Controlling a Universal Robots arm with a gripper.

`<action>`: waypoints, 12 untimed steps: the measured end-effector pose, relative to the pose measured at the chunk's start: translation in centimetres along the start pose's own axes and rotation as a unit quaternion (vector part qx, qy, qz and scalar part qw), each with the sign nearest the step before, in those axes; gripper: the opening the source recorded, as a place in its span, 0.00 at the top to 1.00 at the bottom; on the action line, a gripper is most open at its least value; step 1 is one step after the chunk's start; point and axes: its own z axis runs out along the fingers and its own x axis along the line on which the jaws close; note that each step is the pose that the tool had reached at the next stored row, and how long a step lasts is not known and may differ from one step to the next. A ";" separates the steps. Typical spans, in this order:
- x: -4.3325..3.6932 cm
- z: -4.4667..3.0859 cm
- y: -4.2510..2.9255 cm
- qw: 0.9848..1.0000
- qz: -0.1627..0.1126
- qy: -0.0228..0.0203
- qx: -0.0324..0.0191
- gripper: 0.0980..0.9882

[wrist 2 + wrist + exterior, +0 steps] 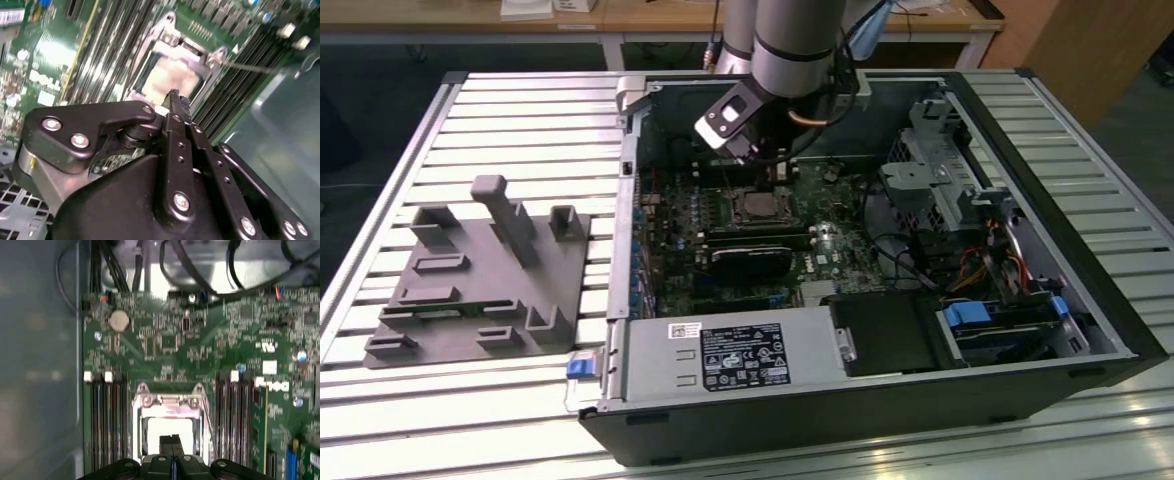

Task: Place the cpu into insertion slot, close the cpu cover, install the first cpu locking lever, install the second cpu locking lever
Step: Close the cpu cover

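The cpu [167, 80] lies flat in the insertion slot [758, 206] of the green motherboard [175, 340], its silvery-tan top showing through the window of the cpu cover [170, 401]. The cover [192, 52] rests down over the chip. A thin metal locking lever [250, 67] sticks out sideways from the socket. My gripper [176, 96] hangs just above the middle of the socket, shut, with nothing between its black fingers. In the first wrist view the gripper [171, 440] hovers over the chip [167, 427]. In the exterior view the gripper [771, 165] reaches down into the open computer case.
Long black memory slots [107, 420] flank the socket on both sides. Cables [200, 270] hang past the board's far end. A grey power supply box [720, 355] and a drive cage [934, 190] crowd the case. A grey fixture [480, 270] stands on the slatted table at the exterior view's left.
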 end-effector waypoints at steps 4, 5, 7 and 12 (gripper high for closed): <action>-0.03 0.20 -0.52 1.000 -0.001 0.000 -0.004 0.99; -0.03 0.20 -0.52 1.000 -0.001 0.000 -0.004 0.99; -0.03 0.21 -0.51 1.000 -0.002 0.000 -0.004 0.99; -0.03 0.22 -0.51 1.000 -0.024 -0.001 -0.002 0.99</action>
